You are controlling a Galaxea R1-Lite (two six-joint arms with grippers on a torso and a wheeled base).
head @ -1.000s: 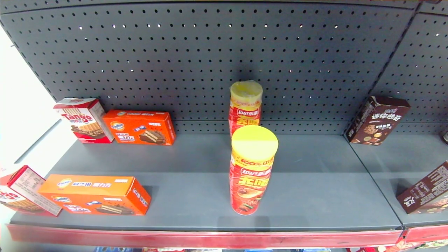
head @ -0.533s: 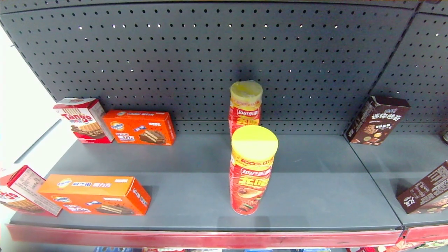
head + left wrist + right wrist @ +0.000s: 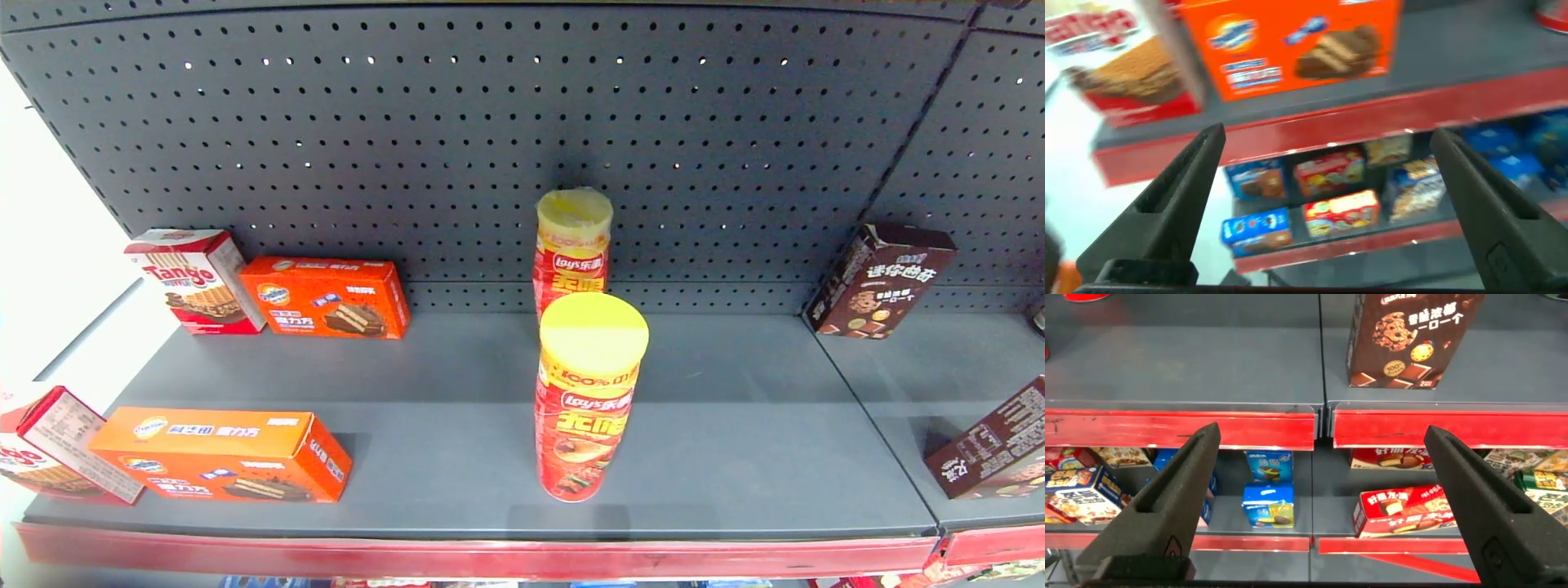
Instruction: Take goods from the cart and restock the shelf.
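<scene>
On the grey shelf [image 3: 457, 425] a red chip can with a yellow lid [image 3: 589, 396] stands at the front middle, and a second can [image 3: 571, 245] stands behind it. Orange boxes lie at front left [image 3: 220, 456] and back left [image 3: 331, 296], each next to a red wafer box [image 3: 194, 279]. My left gripper [image 3: 1327, 135] is open in front of the shelf's red edge, below the orange box [image 3: 1290, 41]. My right gripper [image 3: 1323, 431] is open before the red edge strip [image 3: 1180, 429], below a brown cookie box [image 3: 1409, 335]. Nothing is between either pair of fingers.
Brown cookie boxes stand on the neighbouring bay at back right [image 3: 882, 282] and front right [image 3: 992, 445]. A perforated back panel [image 3: 490, 122] closes the shelf. The lower shelf holds blue packs [image 3: 1268, 505] and a red box [image 3: 1404, 510]. Bare shelf lies either side of the cans.
</scene>
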